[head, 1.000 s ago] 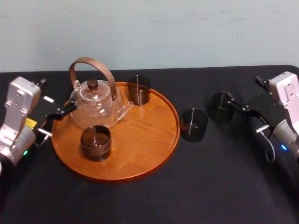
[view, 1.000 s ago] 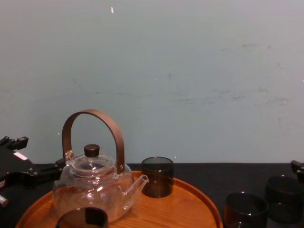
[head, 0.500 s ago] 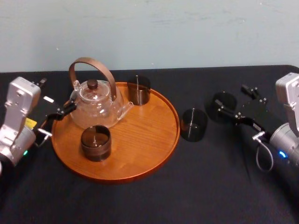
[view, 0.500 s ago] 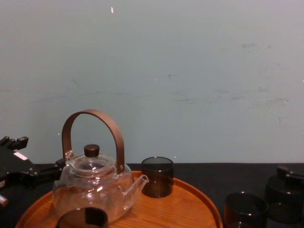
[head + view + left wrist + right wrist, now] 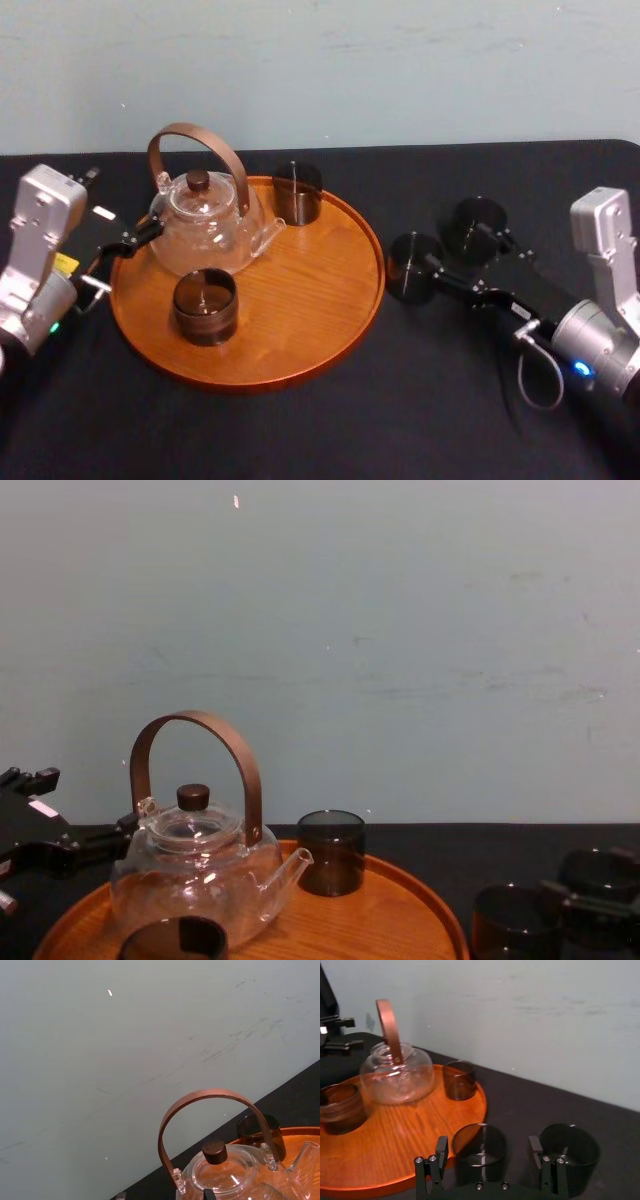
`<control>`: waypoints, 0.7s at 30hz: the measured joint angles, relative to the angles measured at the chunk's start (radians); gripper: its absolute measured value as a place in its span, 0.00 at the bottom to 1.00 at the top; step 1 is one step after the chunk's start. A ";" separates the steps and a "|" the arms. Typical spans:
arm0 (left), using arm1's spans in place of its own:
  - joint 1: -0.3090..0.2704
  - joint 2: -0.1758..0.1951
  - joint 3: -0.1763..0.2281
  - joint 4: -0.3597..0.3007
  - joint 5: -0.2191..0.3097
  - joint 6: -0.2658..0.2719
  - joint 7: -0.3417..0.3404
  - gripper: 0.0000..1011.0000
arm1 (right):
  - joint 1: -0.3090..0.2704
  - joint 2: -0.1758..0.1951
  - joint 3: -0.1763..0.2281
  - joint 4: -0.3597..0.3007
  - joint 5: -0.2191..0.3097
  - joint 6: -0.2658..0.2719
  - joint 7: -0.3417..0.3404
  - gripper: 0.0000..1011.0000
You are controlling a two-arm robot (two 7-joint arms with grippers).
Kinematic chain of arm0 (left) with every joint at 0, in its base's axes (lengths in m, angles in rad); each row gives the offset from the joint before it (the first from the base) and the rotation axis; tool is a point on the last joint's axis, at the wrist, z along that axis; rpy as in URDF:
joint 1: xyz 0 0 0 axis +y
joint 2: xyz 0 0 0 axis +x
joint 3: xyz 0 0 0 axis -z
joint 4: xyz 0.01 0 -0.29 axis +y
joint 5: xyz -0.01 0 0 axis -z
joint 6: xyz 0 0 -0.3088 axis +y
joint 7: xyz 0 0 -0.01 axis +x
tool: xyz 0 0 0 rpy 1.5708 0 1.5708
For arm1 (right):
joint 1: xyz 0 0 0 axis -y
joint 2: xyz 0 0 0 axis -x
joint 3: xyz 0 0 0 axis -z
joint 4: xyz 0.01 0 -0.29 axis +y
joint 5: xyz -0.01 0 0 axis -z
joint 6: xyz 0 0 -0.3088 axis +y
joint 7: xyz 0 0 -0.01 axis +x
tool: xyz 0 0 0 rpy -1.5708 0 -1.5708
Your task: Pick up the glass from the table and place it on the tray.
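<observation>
Glass [image 5: 412, 268] on table [image 5: 300, 430] | just ahead of right gripper [image 5: 460, 248] | gripper released, spread wide

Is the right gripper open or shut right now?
Open: the right gripper has its fingers wide apart, with the glass nearest the tray between them.

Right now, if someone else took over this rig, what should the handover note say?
Right gripper: jaws open, reaching at the nearer glass on the table, not closed on it. The right wrist view shows that glass between the jaws.
Left gripper: parked at the left edge of the tray, beside the teapot.
Done: back glass and front glass stand on the tray.
Left: grasp the nearer glass and set it on the tray; then probably the farther glass.
</observation>
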 joint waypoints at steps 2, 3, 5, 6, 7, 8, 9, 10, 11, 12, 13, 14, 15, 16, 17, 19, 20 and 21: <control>0.000 0.000 0.000 0.000 0.000 0.000 0.000 0.99 | -0.001 -0.006 -0.002 0.003 0.000 0.007 0.004 0.99; 0.000 0.000 0.000 0.000 0.000 0.000 0.000 0.99 | -0.001 -0.013 -0.003 0.010 -0.001 0.015 0.008 0.99; 0.000 0.000 0.000 0.000 0.000 0.000 0.000 0.99 | -0.001 -0.021 -0.004 0.021 -0.001 0.026 0.012 0.99; 0.000 0.000 0.000 0.000 0.000 0.000 0.000 0.99 | 0.000 -0.024 -0.004 0.024 -0.001 0.030 0.014 0.99; 0.000 0.000 0.000 0.000 0.000 0.000 0.000 0.99 | 0.001 -0.026 -0.004 0.027 -0.001 0.035 0.014 0.99; 0.000 0.000 0.000 0.000 0.000 0.000 0.000 0.99 | 0.001 -0.029 -0.004 0.029 -0.002 0.039 0.015 0.99; 0.000 0.000 0.000 0.000 0.000 0.000 0.000 0.99 | 0.002 -0.033 -0.004 0.034 -0.004 0.048 0.015 0.99; 0.000 0.000 0.000 0.000 0.000 0.000 0.000 0.99 | 0.003 -0.036 -0.004 0.036 -0.006 0.053 0.015 0.99; 0.000 0.000 0.000 0.000 0.000 0.000 0.000 0.99 | 0.004 -0.038 -0.004 0.038 -0.007 0.059 0.015 0.99; 0.000 0.000 0.000 0.000 0.000 0.000 0.000 0.99 | 0.007 -0.042 -0.004 0.044 -0.010 0.071 0.015 0.99; 0.000 0.000 0.000 0.000 0.000 0.000 0.000 0.99 | 0.009 -0.044 -0.004 0.046 -0.012 0.077 0.016 0.99; 0.000 0.000 0.000 0.000 0.000 0.000 0.000 0.99 | 0.010 -0.046 -0.004 0.048 -0.013 0.083 0.016 0.99; 0.000 0.000 0.000 0.000 0.000 0.000 0.000 0.99 | 0.014 -0.050 -0.004 0.053 -0.015 0.097 0.017 0.99; 0.000 0.000 0.000 0.000 0.000 0.000 0.000 0.99 | 0.015 -0.052 -0.005 0.054 -0.017 0.103 0.017 0.99; 0.000 0.000 0.000 0.000 0.000 0.000 0.000 0.99 | 0.019 -0.056 -0.005 0.057 -0.019 0.118 0.018 0.99; 0.000 0.000 0.000 0.000 0.000 0.000 0.000 0.99 | 0.023 -0.059 -0.005 0.058 -0.021 0.131 0.019 0.99; 0.000 0.000 0.000 0.000 0.000 0.000 0.000 0.99 | 0.024 -0.061 -0.004 0.059 -0.021 0.137 0.019 0.99; 0.000 0.000 0.000 0.000 0.000 0.000 0.000 0.99 | 0.027 -0.063 -0.003 0.059 -0.024 0.148 0.020 0.99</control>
